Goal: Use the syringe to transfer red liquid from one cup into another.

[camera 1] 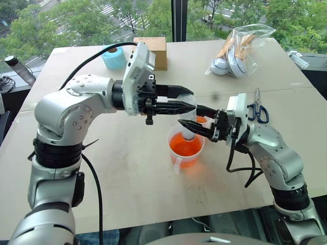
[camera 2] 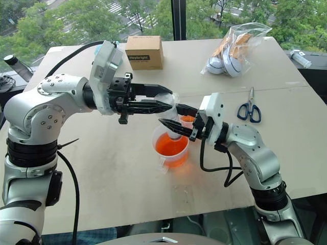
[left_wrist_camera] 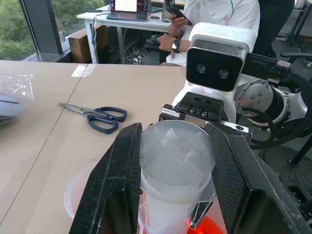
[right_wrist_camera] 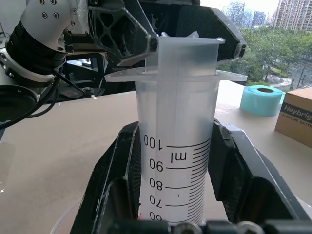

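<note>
Holding the large clear plastic syringe (right_wrist_camera: 175, 161) upright over the clear cup of orange-red liquid (camera 1: 185, 146).
The right claw (camera 1: 190, 126) was clamped on its barrel; the left claw (camera 1: 188, 104) was closed on its plunger top.

Premises: an office-type robotics test room on an upper floor. A large window (camera 1: 173, 18) with a dark mullion looks down on treetops and a street; towers show beyond it in the right wrist view. The work surface is a plain beige table (camera 1: 127, 173) carrying loose supplies — a cardboard box (camera 2: 144, 52), a roll of teal tape (camera 1: 113, 57), scissors (camera 2: 249, 110), a clear bag of balls (camera 2: 232, 48). Behind, a white desk (left_wrist_camera: 117, 22) bears a laptop (left_wrist_camera: 129, 9), cables hanging below — a seated person (left_wrist_camera: 214, 17) is beside it.
</note>
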